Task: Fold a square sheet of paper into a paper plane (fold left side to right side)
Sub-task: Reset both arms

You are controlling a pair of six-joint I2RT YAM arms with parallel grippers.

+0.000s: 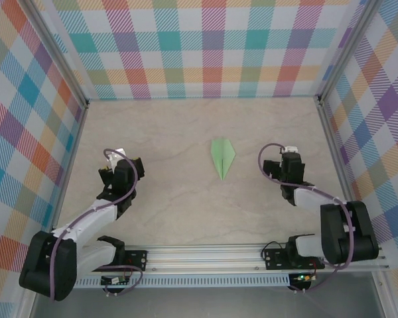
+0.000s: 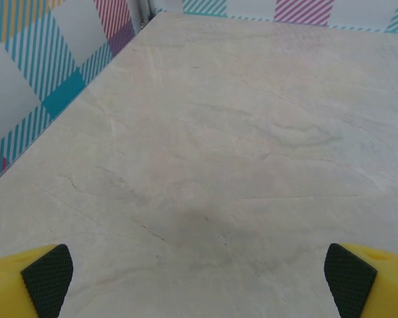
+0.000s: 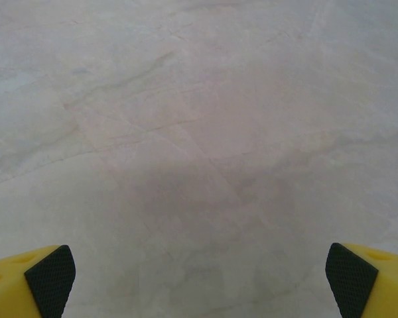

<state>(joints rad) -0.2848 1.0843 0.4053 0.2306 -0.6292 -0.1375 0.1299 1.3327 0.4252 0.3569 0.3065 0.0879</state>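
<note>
Paper plane [image 1: 223, 158] flat mid-desk [image 1: 172, 132], tip seemingly toward 6 o'clock, flanked by left tool [image 2: 199, 283] at 9 and right tool [image 3: 199, 283] at 3, both spread wide, empty.

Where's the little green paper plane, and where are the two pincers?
paper plane [image 1: 222, 158]: overhead view, on its centre crease.
left pincer [image 2: 199, 281]: left wrist view, midway between its yellow fingertips.
right pincer [image 3: 199, 278]: right wrist view, midway between its yellow fingertips.

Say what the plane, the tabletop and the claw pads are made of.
Plane: thin pale green paper, matte, with a crisp centre crease. Tabletop: beige marble-look surface with faint veins; stone or laminate, can't tell. Pads: black, cross-hatched texture, probably rubber.
</note>
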